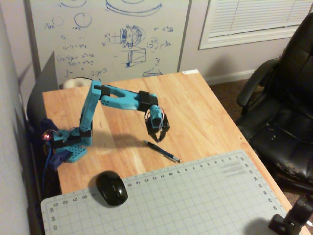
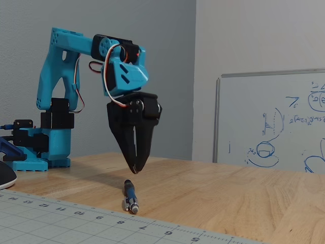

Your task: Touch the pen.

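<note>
The pen (image 1: 162, 151) lies flat on the wooden table, dark at its upper-left half and blue toward the pale tip near the mat's edge. In the low fixed view the pen (image 2: 130, 196) points toward the camera. My blue arm's black gripper (image 1: 158, 138) points down just above the pen's dark end. In the low fixed view the gripper (image 2: 135, 171) hangs a short way above the pen, not touching it, with its jaws together and nothing between them.
A black mouse (image 1: 111, 188) sits on the grey cutting mat (image 1: 195, 196) at the front left. The arm's base (image 1: 68, 144) stands at the table's left edge. A black office chair (image 1: 283, 107) stands to the right, and a whiteboard (image 1: 112, 39) behind.
</note>
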`<action>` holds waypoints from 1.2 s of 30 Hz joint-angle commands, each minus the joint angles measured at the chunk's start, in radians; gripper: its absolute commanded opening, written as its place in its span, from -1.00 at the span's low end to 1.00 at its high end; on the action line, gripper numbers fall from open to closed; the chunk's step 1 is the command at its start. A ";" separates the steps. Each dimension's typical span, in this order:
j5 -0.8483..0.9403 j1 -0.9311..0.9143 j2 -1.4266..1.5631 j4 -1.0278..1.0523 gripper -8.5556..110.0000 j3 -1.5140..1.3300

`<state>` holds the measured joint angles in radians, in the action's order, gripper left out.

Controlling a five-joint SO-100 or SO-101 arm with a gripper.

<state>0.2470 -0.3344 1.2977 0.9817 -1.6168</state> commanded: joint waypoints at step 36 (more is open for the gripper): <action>0.011 -0.037 -0.002 0.003 -0.85 0.072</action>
<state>0.2470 -0.3559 1.2563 0.9817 -1.6168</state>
